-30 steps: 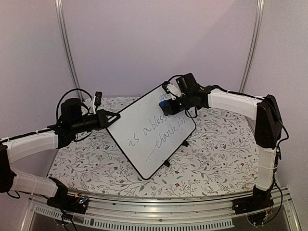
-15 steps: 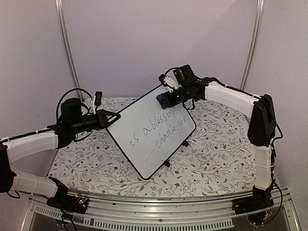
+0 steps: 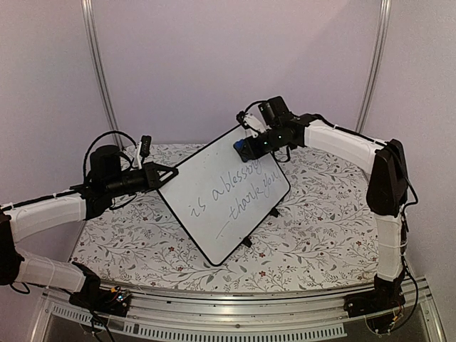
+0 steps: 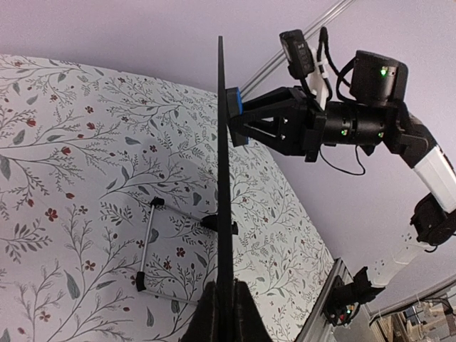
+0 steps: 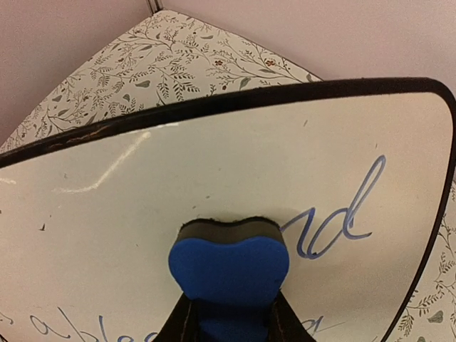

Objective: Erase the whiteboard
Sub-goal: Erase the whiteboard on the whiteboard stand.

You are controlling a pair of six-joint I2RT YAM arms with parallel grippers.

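Fingers (image 5: pixel 182 326) of right gripper (image 3: pixel 246 147) clamp the blue eraser (image 5: pixel 229 274), pressed on the whiteboard (image 3: pixel 214 210) at its top corner. Left gripper (image 3: pixel 169 173) pinches the board's left edge, holding it tilted. Unwiped writing (image 3: pixel 231 192) lies down-left along its long axis.

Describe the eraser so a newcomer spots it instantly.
Find the big tilted whiteboard in the middle. At its top corner, the right gripper presses a small eraser against the writing surface. It is the only blue block there, dark felt facing the board.
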